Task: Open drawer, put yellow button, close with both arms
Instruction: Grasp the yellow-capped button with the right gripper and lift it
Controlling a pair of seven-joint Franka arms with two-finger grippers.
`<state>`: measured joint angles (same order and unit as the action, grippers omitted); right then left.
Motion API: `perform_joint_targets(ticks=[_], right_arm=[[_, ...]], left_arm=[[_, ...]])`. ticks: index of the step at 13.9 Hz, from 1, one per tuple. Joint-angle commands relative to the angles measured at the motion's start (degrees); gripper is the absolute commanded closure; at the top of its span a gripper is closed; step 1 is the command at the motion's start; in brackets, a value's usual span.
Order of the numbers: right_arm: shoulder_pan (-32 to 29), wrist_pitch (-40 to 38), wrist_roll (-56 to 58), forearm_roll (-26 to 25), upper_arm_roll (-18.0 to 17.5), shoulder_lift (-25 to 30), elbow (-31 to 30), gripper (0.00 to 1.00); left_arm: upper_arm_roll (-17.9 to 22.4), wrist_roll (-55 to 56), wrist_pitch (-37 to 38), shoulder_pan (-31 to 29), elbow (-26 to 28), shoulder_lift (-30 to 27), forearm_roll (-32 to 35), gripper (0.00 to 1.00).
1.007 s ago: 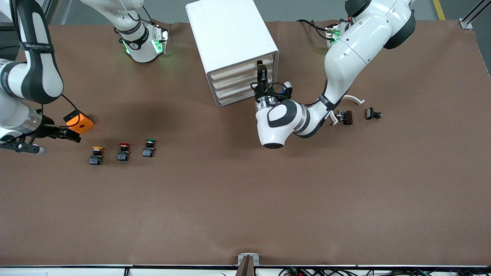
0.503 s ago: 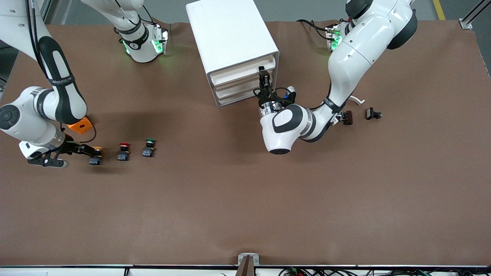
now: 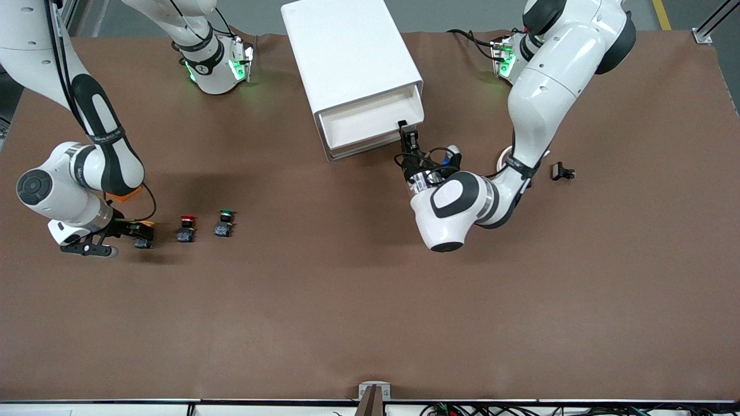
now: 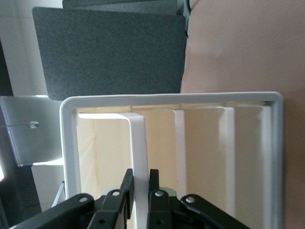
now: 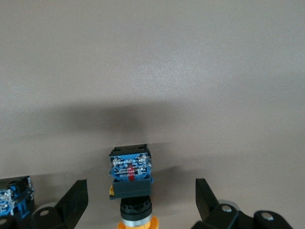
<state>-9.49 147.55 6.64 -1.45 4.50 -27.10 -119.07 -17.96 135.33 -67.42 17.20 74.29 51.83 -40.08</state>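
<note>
While my left gripper (image 3: 407, 132) clamps the front edge of the drawer (image 3: 370, 120), pulled out of the cabinet (image 3: 347, 52), my right gripper (image 3: 139, 233) sits low at the yellow button (image 3: 144, 224) on the table (image 3: 370, 300), toward the right arm's end, beside the red button (image 3: 186, 227) and green button (image 3: 224, 223).

From my left wrist, my fingers (image 4: 127, 191) pinch the drawer's white lip (image 4: 139, 162).

From my right wrist, my fingers (image 5: 76, 200) stand spread on either side of the yellow button (image 5: 131, 183), not touching it.
</note>
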Motion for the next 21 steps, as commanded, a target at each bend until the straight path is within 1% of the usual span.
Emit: perform_joint_targets(ticks=[1, 3, 7, 8, 9, 10, 12, 15, 16, 18, 19, 21], right_arm=[[-0.6, 0.3, 0.7, 0.0, -0.6, -1.6, 1.1, 0.0], [-0.6, 1.3, 0.7, 0.0, -0.6, -2.3, 1.2, 0.0], [-0.6, 1.7, 0.9, -0.1, -0.6, -3.4, 1.2, 0.0], [-0.5, 1.7, 1.1, -0.1, -0.6, -3.4, 1.2, 0.1], [-0.4, 1.7, 2.0, -0.1, -0.6, -3.4, 1.1, 0.26], [-0.6, 1.7, 3.0, -0.1, -0.6, -3.5, 1.1, 0.46], [-0.7, 1.5, 3.5, -0.1, -0.6, -3.7, 1.2, 1.0], [-0.5, -0.5, 3.0, 0.0, -0.7, -2.1, 2.3, 1.0], [-0.4, -4.5, 2.9, 0.0, -0.7, -0.1, 4.0, 1.0], [0.1, -18.1, 0.5, 0.0, -0.9, 2.6, 10.8, 1.0], [0.4, -25.3, -1.3, 0.1, -1.4, 3.5, 14.8, 1.0], [1.7, -36.7, -6.2, 0.1, -3.1, 5.7, 21.9, 1.0]], left_arm=[[4.2, -0.4, -0.9, 0.5, -1.7, 0.8, 1.0, 0.84], [5.0, -0.4, 0.0, 0.3, -2.3, 0.7, 1.0, 0.84], [5.0, -0.4, 1.4, -0.2, -3.1, 0.5, 1.1, 0.84], [5.6, -0.4, 1.6, -0.4, -3.1, 0.5, 1.1, 0.83], [6.2, -0.4, 1.7, -0.4, -3.2, 0.4, 1.1, 0.83], [6.4, -0.4, 1.8, -0.5, -3.2, 0.3, 1.1, 0.83], [7.3, -0.4, 2.7, -0.7, -3.2, 0.3, 1.1, 0.83], [7.5, -0.3, 4.3, -0.9, -3.4, 0.0, 1.0, 0.83], [7.5, -0.3, 4.6, -0.9, -3.4, 0.1, 1.0, 0.82], [7.5, -0.3, 4.7, -1.3, -3.4, 0.0, 1.0, 0.82], [7.5, -0.3, 5.3, -1.3, -3.4, 0.0, 0.9, 0.82], [7.0, -0.2, 5.4, -1.3, -3.4, 0.0, 0.7, 0.8]])
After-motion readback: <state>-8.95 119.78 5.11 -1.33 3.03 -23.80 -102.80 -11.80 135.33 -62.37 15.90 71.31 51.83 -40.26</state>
